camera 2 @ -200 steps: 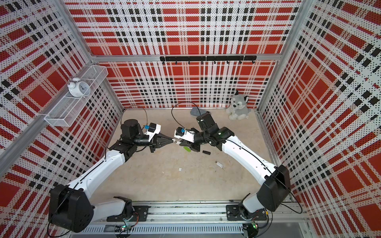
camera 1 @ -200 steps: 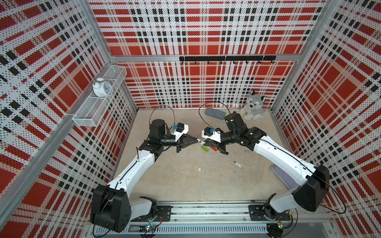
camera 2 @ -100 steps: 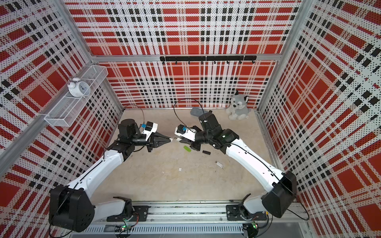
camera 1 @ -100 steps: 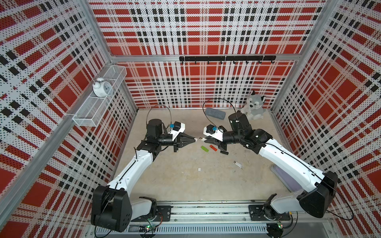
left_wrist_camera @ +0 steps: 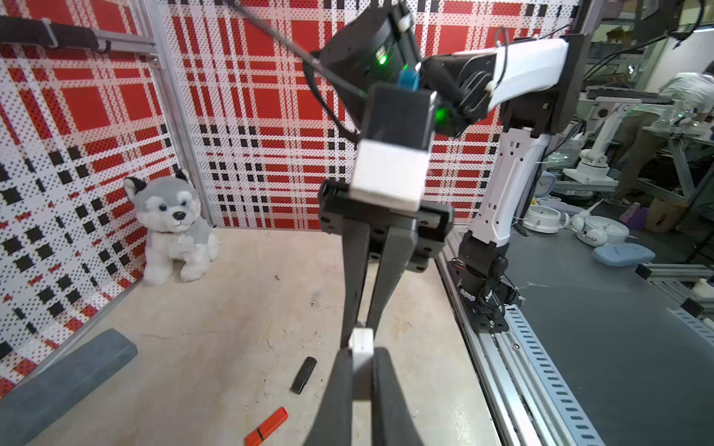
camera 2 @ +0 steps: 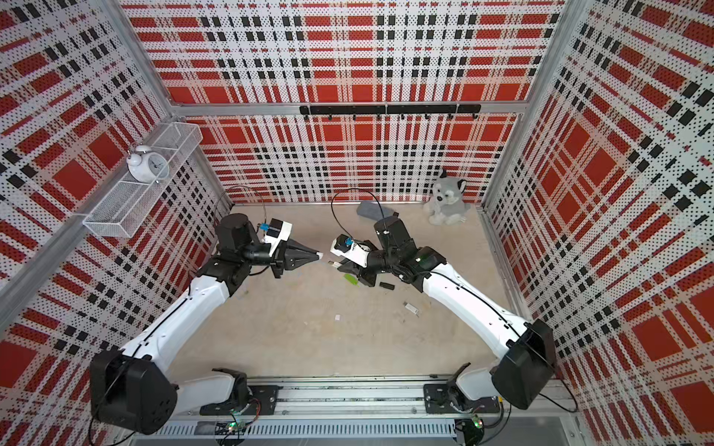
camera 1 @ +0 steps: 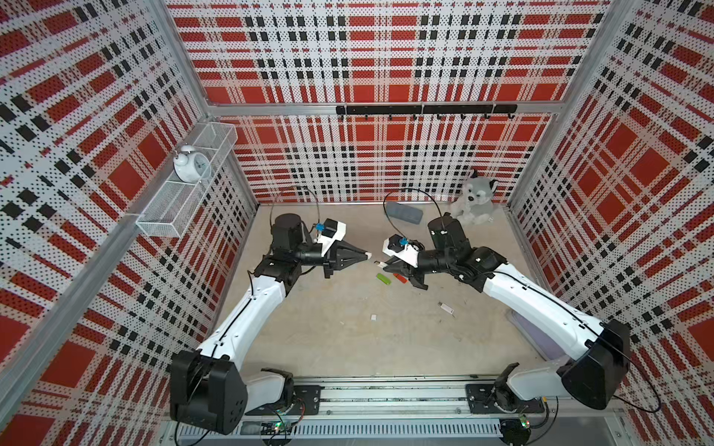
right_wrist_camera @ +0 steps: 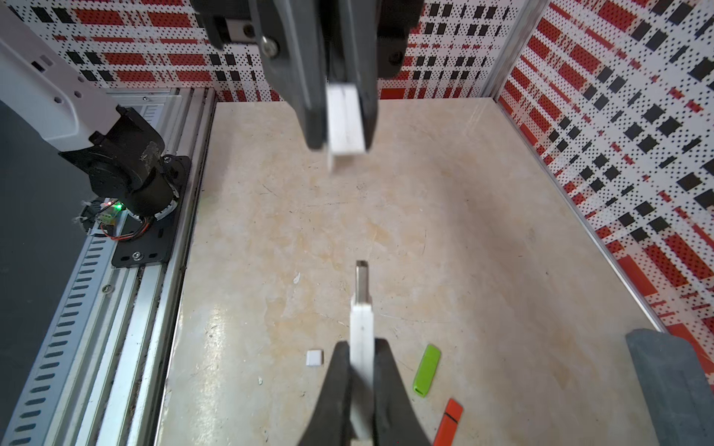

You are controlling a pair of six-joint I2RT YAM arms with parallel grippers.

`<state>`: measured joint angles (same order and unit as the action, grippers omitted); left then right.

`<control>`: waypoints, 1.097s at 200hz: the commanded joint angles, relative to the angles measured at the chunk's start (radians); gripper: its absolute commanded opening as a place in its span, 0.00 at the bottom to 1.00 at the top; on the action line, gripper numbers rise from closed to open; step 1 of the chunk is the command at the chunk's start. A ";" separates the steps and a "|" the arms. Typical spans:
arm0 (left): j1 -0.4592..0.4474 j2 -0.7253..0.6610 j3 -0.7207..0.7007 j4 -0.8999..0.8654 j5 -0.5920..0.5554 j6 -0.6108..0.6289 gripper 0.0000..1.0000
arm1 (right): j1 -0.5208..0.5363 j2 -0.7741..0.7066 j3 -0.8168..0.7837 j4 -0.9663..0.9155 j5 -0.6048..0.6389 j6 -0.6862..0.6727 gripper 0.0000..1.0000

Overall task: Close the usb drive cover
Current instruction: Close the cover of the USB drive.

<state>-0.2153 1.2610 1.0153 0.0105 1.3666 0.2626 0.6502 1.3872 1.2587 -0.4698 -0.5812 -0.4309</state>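
Drawn apart, left hand (camera 1: 364, 255) pinches the cover (right_wrist_camera: 345, 123), right hand (right_wrist_camera: 362, 347) the usb drive (right_wrist_camera: 362, 324), plug (right_wrist_camera: 362, 280) seemingly pointing toward it.

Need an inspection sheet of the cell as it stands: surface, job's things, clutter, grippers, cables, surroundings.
Surface: beige table, scuffed, a few specks.
Job's things: white drive, metal plug bare, faces the cap; gap between them, cap not on.
Clutter: green drive, red drive, black drive, spare cap, small pale stick, grey case, plush dog.
Grippers: left gripper shut on the cap; right gripper shut on the white drive.
Cables: black cable looped over the right wrist, another over the left.
Surroundings: plaid walls, clock in a wire basket, hook rail.
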 commanded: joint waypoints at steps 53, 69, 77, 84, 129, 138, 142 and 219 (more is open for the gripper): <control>0.010 -0.011 0.030 0.003 0.008 -0.022 0.00 | -0.018 -0.112 -0.017 0.098 -0.132 0.057 0.00; 0.007 -0.011 0.036 0.005 -0.006 -0.022 0.00 | -0.017 -0.126 -0.034 0.140 -0.142 0.085 0.00; 0.007 -0.009 0.040 0.004 -0.003 -0.025 0.00 | -0.016 -0.126 -0.037 0.151 -0.133 0.097 0.00; 0.005 -0.009 0.040 0.006 -0.011 -0.030 0.00 | -0.015 -0.122 -0.033 0.150 -0.115 0.102 0.00; -0.006 -0.010 0.038 0.008 -0.021 -0.036 0.00 | -0.007 -0.090 -0.013 0.131 -0.089 0.090 0.00; -0.007 -0.011 0.036 0.008 -0.025 -0.035 0.00 | 0.000 -0.083 -0.012 0.139 -0.090 0.090 0.00; -0.008 -0.012 0.035 0.008 -0.028 -0.038 0.00 | 0.003 -0.080 -0.011 0.141 -0.089 0.087 0.00; -0.006 -0.010 0.026 0.017 -0.025 -0.045 0.00 | 0.014 -0.024 0.021 0.177 -0.111 0.094 0.00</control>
<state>-0.2176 1.2606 1.0321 0.0116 1.3380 0.2241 0.6575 1.3499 1.2480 -0.3248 -0.6739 -0.3492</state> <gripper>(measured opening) 0.101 0.104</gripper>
